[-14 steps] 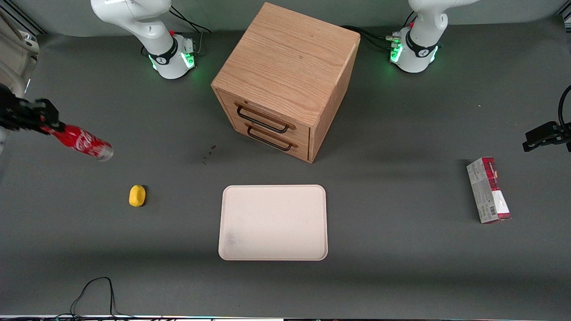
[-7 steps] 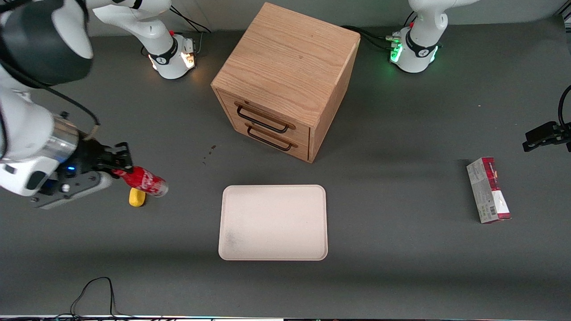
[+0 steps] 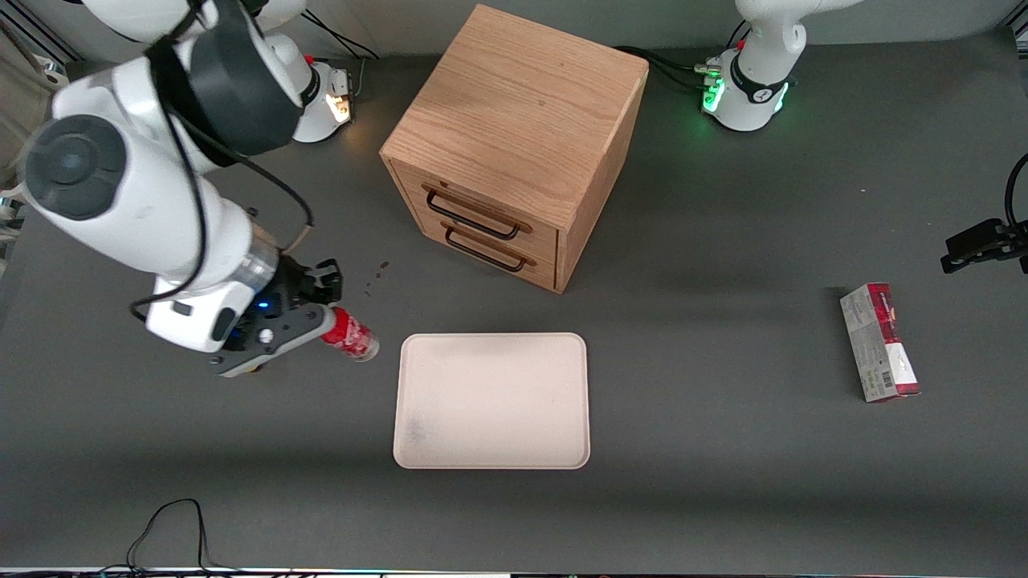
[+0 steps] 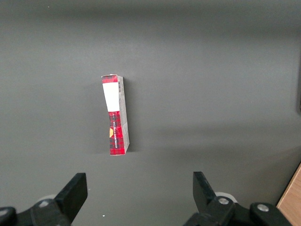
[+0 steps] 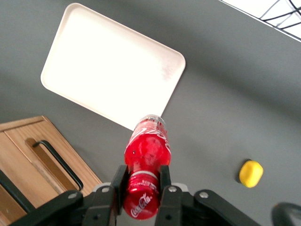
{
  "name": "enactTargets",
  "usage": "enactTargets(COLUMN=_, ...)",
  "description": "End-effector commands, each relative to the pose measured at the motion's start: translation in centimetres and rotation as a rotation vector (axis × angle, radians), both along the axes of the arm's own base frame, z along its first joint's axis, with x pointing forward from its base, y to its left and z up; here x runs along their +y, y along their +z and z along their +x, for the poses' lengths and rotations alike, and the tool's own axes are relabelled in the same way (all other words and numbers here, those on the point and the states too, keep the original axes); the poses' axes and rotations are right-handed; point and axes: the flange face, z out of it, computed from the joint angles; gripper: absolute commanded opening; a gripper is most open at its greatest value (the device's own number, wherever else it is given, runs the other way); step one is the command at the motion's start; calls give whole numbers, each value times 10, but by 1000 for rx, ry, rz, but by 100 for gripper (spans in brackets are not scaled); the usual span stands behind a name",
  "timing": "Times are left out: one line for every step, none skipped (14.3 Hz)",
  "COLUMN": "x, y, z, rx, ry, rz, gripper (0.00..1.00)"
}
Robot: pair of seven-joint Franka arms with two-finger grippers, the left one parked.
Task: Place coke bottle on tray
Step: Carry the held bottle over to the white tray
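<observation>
The front and right wrist views show the pincer (image 5: 141, 181) clamping the coke bottle (image 5: 146, 160).

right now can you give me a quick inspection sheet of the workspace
surface: dark grey table, small dark specks in front of the cabinet
job's things: coke bottle held off the table, base toward the tray; tray bare, bottle not yet over it
clutter: wooden two-drawer cabinet, drawers shut; red-and-grey carton toward the parked arm's end; yellow object near the working arm
grippers: hand shut on the bottle, beside the tray toward the working arm's end
cables: black loop at the table edge nearest the camera
surroundings: pale object beyond the table's left edge
</observation>
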Motion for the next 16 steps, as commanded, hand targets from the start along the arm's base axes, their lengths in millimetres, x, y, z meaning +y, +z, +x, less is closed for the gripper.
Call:
enactTargets(x=6, y=-11, z=13, rx=-37, ry=-25, rz=-3, gripper=0)
enactTargets(x=9, y=-23, z=20, rx=-40, ry=-25, rz=-3, gripper=0)
enactTargets(x=12, y=-42, z=27, rx=-40, ry=-25, rz=-5, gripper=0)
enactTargets(x=12, y=-55, z=35, rx=-50, ry=-31, rz=-7, gripper=0)
enactTargets(x=13, y=-68, z=43, rx=-62, ry=-34, rz=-3, gripper=0)
enactTargets(x=16, y=-83, z=49, rx=-71, ry=-32, rz=0, gripper=0)
enactTargets(x=19, y=-99, z=56, rx=-77, ry=-32, rz=1, gripper=0)
enactTargets(x=19, y=-114, z=62, rx=-86, ry=-35, rz=2, gripper=0)
enactTargets(x=21, y=-130, z=67, rx=-91, ry=-35, rz=3, gripper=0)
enactTargets(x=23, y=-143, z=71, rx=-94, ry=-35, rz=4, gripper=0)
enactTargets(x=23, y=-156, z=75, rx=-98, ry=-33, rz=4, gripper=0)
enactTargets(x=24, y=-171, z=79, rx=-98, ry=-33, rz=3, gripper=0)
enactTargets(x=25, y=-182, z=82, rx=-101, ry=-33, rz=3, gripper=0)
enactTargets(x=26, y=-193, z=84, rx=-104, ry=-33, rz=4, gripper=0)
enactTargets(x=26, y=-202, z=86, rx=-107, ry=-33, rz=5, gripper=0)
enactTargets(x=27, y=-210, z=87, rx=-107, ry=-31, rz=2, gripper=0)
